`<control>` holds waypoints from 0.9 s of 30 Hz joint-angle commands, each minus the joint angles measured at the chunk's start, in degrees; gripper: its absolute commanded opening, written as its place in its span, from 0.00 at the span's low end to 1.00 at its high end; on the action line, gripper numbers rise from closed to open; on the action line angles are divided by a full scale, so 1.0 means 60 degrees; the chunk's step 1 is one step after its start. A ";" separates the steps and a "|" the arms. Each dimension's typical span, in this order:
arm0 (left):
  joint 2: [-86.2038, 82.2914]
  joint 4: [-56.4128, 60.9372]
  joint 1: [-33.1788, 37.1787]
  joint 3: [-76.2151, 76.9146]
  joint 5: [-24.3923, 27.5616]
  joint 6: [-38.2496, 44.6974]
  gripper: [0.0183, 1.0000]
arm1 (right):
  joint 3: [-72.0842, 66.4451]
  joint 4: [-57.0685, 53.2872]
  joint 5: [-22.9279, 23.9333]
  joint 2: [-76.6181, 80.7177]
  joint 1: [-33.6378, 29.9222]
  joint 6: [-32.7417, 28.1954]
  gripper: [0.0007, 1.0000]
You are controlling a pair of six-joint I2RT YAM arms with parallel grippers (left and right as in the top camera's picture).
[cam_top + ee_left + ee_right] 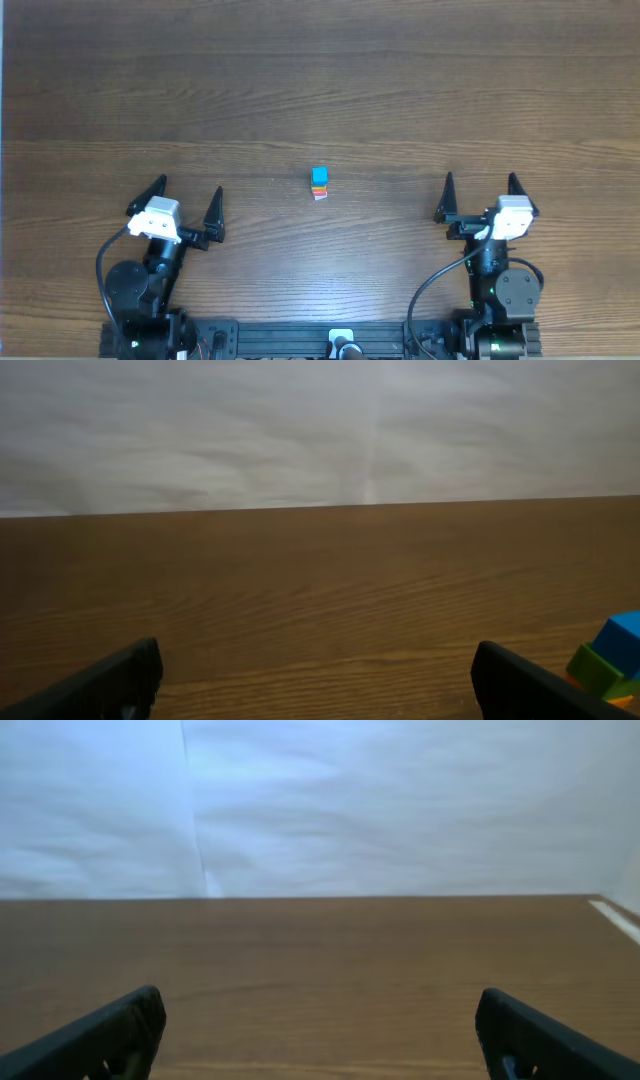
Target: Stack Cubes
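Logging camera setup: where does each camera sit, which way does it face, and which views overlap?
Top view: fixed overhead, looking down on the table; left gripper, right gripper and cube stack show.
Left wrist view: on the left arm, facing across the table to a white wall; own fingers show.
Right wrist view: likewise, own fingers.
Shared: top and left wrist views both show the cube stack.

Worktop (320, 80): dark brown wood grain running 9 to 3 o'clock, matte, evenly lit.
Wall (300, 430): plain white, faintly mottled, meeting the worktop's far edge in both wrist views.
Seam (195, 810): one vertical line in the wall.
Pale strip (615, 918): on the worktop at 3 o'clock, right wrist view.
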 commanded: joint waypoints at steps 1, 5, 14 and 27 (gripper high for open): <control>-0.0058 -0.0007 0.0058 -0.0047 0.0095 0.0109 1.00 | -0.0404 0.0153 -0.0729 -0.0095 -0.0040 -0.0109 0.99; -0.0058 -0.0007 0.0058 -0.0047 0.0095 0.0109 1.00 | -0.0404 -0.0015 -0.0820 -0.0095 0.0033 -0.0109 0.99; -0.0058 -0.0007 0.0058 -0.0047 0.0095 0.0109 1.00 | -0.0401 -0.0798 -0.0714 -0.0095 0.0047 -0.0109 0.99; -0.0058 -0.0007 0.0058 -0.0047 0.0095 0.0109 1.00 | -0.0401 -0.0805 -0.0714 -0.0091 0.0047 -0.0109 0.99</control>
